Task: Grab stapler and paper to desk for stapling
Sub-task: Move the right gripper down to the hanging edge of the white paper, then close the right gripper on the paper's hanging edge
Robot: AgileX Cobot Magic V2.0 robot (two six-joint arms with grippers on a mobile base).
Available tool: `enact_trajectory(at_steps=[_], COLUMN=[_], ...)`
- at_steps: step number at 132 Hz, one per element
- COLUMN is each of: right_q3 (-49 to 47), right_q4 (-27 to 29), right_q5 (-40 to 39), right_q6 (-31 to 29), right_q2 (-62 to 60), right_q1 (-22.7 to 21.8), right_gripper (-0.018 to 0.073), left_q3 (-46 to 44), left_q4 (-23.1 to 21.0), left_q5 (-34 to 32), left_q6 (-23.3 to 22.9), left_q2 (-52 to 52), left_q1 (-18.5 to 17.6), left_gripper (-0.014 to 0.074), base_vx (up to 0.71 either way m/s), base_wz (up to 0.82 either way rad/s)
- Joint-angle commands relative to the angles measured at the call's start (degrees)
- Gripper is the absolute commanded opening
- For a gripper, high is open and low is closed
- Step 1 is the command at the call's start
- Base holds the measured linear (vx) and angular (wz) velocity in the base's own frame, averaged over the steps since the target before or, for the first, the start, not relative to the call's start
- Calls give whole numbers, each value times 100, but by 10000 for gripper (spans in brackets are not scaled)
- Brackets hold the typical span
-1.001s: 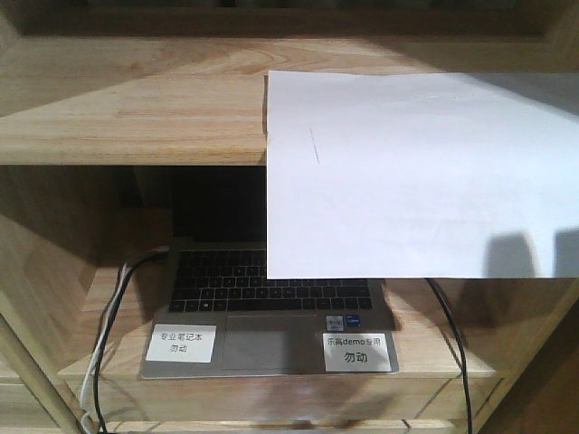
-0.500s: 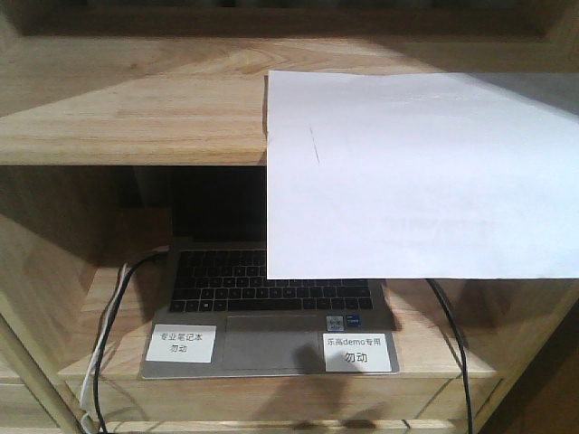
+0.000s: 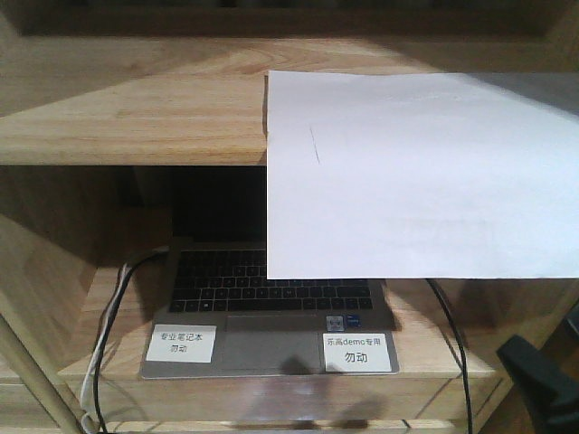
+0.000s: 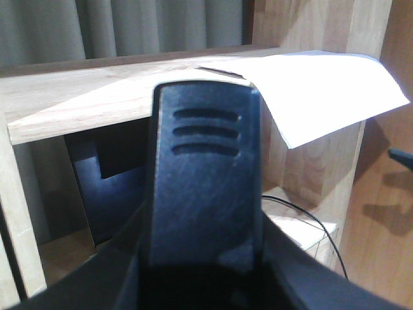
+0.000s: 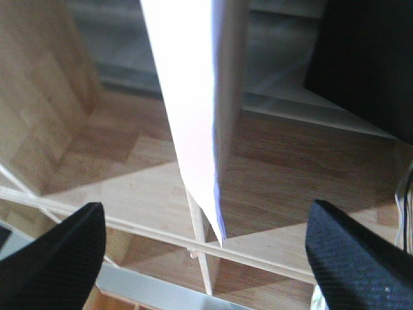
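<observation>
The white paper [image 3: 416,172] lies on the upper shelf board [image 3: 136,117], its front half hanging over the edge; it also shows in the left wrist view [image 4: 322,90]. My right gripper [image 5: 206,258] is open, and the paper's [image 5: 193,97] lower corner hangs ahead, between the two fingertips and untouched. The right gripper's dark body [image 3: 543,384] shows at the bottom right of the front view. My left gripper [image 4: 203,258] is shut on the black stapler [image 4: 203,168], which stands upright and fills the middle of that view. The desk is out of view.
An open laptop [image 3: 271,298] with two white labels sits on the lower shelf under the paper. Cables run down at the left [image 3: 104,344] and right [image 3: 452,334]. A wooden side panel [image 4: 322,174] stands right of the stapler.
The right gripper has come into the front view at the bottom right. The dark shadow on the paper's lower right corner is gone. The paper has not moved.
</observation>
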Motion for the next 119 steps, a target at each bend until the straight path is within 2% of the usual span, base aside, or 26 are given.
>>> enact_trajectory(at_steps=[1,14,28,84,119], right_q3=[-146,-146,-146,-164,-449], right_q4=[306,722,1035,1623,1781], right_q5=[-1112,-1750,-2400,-4748,-5417], right_q6=[-706,-1366,-1751,-2108,-2241], right_q2=[477,1021,1573,3417,3995], right_q1=[14,14,14,14,14], right_gripper=[594,594,594,594,594], left_q3=[-132,-132,-132,-132,-132], left_q4=[-69,-69,-69,-69,-69], left_q5=[-658,-658,-658,-658,-658], left_q6=[-4,-4,-4,-4,-4], left_q2=[106,106,106,106,106], left_q1=[-25,-25,-25,-25,-25], left_gripper=[-6,-6,-6,-6,-6], base_vx=[0,0,0,0,0], base_wz=[0,0,0,0,0])
